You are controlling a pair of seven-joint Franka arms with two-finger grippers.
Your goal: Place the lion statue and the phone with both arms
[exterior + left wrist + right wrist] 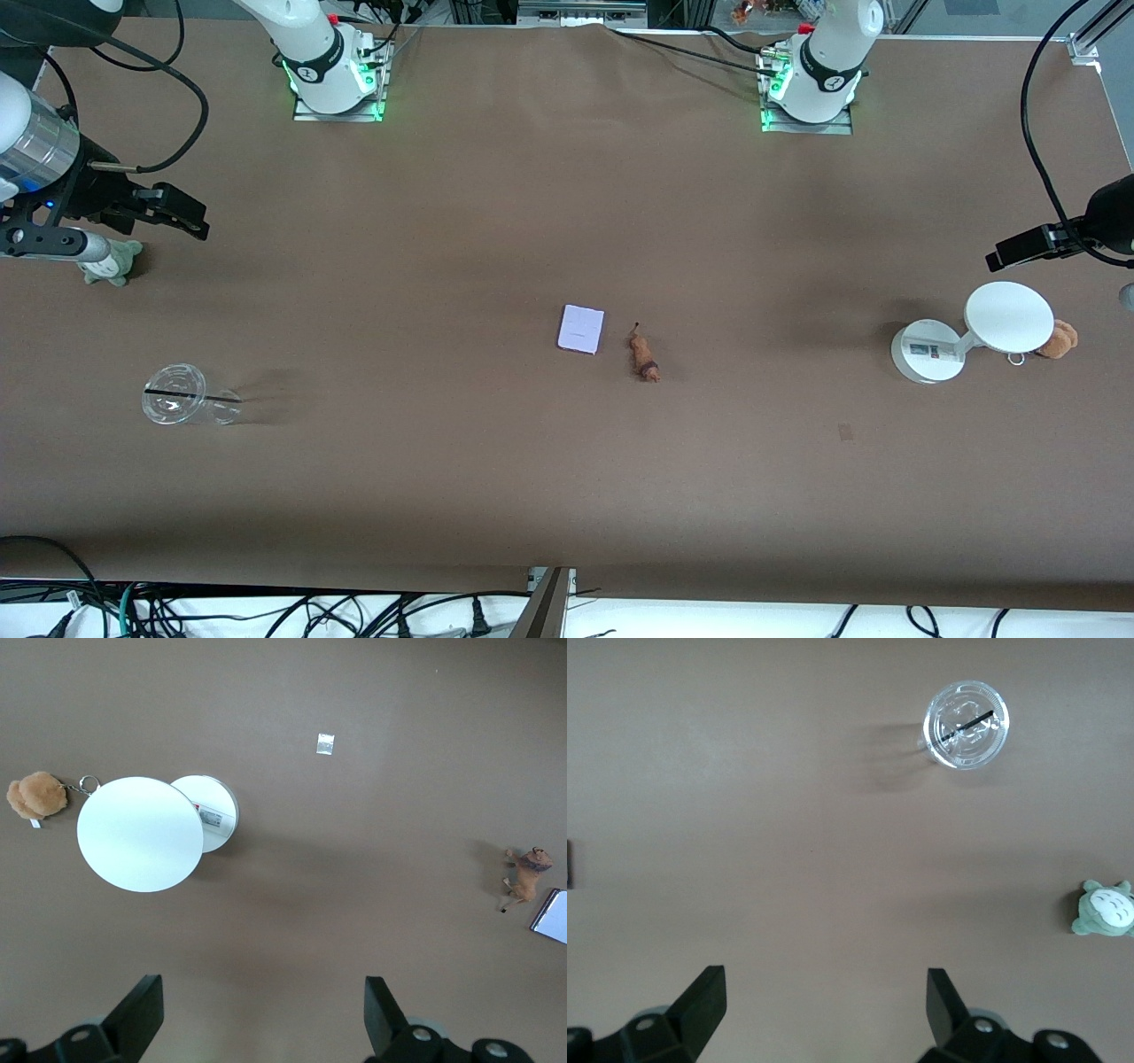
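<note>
On the brown worktop [496,461], nothing yet lifted. Up at each end, the two arms waiting: right gripper [824,1005] over bare cloth near the grey-green plush [113,262], jaws released and empty; left gripper [264,1010] over the white stand [970,332], jaws likewise spread wide, holding nothing. Toward the right arm's end, a clear lidded cup [182,396] standing upright. Mid-worktop, well apart from both grippers, the phone [581,329] lying flat, the lion statue [643,353] just beside it. Judged barely begun: both pickups and both placings left.

Even overhead light, soft shadows
</note>
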